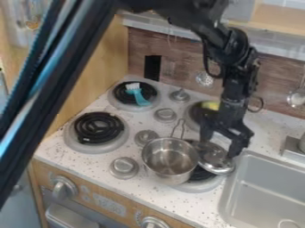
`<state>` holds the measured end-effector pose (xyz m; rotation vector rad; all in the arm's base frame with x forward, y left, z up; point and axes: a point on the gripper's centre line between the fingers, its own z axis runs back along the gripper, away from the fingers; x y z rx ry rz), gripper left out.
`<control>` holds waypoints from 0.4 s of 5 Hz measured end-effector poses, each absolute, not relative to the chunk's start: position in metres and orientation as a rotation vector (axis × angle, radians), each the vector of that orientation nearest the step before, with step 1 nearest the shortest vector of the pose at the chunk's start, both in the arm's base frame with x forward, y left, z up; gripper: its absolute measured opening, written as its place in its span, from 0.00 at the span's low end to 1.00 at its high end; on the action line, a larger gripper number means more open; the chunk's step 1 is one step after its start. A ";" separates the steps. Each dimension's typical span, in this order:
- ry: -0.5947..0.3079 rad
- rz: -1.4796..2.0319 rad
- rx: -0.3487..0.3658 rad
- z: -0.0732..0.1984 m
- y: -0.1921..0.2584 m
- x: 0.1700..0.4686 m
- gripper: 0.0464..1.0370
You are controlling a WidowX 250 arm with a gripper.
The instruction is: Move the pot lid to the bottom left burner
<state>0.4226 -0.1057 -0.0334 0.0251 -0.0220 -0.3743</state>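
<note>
Across the speckled countertop (pixel 146 197), we see a shiny, round lid (pixel 214 161) at three o'clock from the pot (pixel 170 161), partly hidden by parted jaws (pixel 218 148).

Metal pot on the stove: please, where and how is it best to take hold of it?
Probably by the thin loop handle, from above at the back: it sticks out from the far rim of the pot, narrow enough to pinch from both sides. The right side seems worse, because the lid sits close there.
</note>
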 end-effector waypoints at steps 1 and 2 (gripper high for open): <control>-0.007 -0.376 0.034 -0.040 -0.105 0.424 0.90; -0.005 -0.372 0.037 -0.040 -0.105 0.424 0.58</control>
